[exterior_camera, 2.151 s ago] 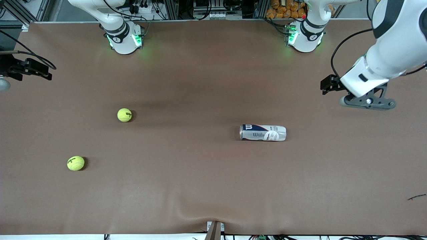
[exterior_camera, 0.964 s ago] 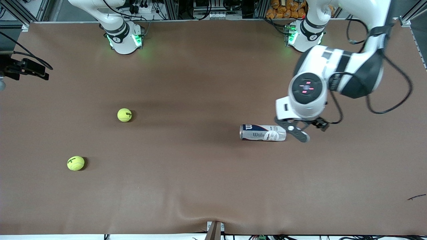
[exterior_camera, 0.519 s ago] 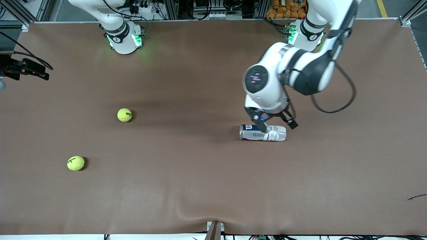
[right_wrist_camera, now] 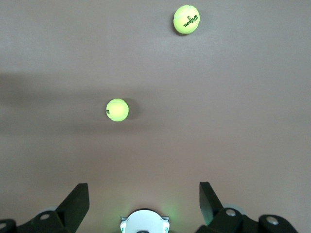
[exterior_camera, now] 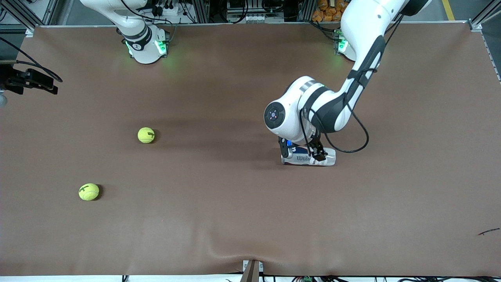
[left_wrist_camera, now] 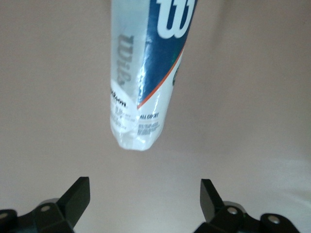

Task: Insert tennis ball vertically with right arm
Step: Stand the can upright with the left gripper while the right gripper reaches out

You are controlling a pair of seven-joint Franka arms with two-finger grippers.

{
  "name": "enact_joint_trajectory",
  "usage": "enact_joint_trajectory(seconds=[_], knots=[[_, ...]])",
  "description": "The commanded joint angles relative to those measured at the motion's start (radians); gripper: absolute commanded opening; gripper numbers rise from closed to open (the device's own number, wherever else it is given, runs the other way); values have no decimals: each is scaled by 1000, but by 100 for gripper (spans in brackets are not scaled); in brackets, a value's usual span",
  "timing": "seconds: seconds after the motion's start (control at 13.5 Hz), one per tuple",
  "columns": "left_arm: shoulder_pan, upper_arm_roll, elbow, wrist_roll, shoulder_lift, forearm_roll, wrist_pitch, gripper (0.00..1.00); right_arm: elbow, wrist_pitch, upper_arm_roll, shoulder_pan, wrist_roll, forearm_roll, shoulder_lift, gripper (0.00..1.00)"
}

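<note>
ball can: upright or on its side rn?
On its side. The ball can lies lengthwise flat on the table, its label readable sideways in the front view. The left tool hangs open over it, not gripping.

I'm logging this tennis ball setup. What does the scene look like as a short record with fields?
tennis ball can: lying on its side, toward the left arm's end of the table
tennis ball one: on the brown table, toward the right arm's end
tennis ball two: nearer the front camera than the first
left gripper: open, over the can
right gripper: open, up above the table, holding nothing
balls in can: none seen
</note>
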Motion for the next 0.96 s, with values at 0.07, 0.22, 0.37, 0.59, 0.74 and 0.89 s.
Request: enact_joint_trajectory(seconds=[0.07, 0.22, 0.37, 0.59, 0.74, 0.89], knots=[[-40, 3, 29, 60, 43, 58, 8, 100, -9, 10, 7, -9, -12, -4, -8, 100], [-39, 3, 29, 97, 62, 60, 44, 100, -10, 27, 7, -9, -12, -4, -5, 100], [-28, 11, 30, 175, 79, 60, 66, 100, -12, 31, 7, -9, -12, -4, 2, 100], [-29, 12, 30, 160, 97, 58, 86, 100, -16, 39, 7, -6, -6, -3, 6, 100], [-29, 12, 30, 114, 102, 52, 98, 100, -45, 39, 7, -6, 7, 7, 3, 100], [-36, 11, 29, 45, 114, 46, 129, 100, -76, 51, 10, -1, 19, 8, -6, 100]])
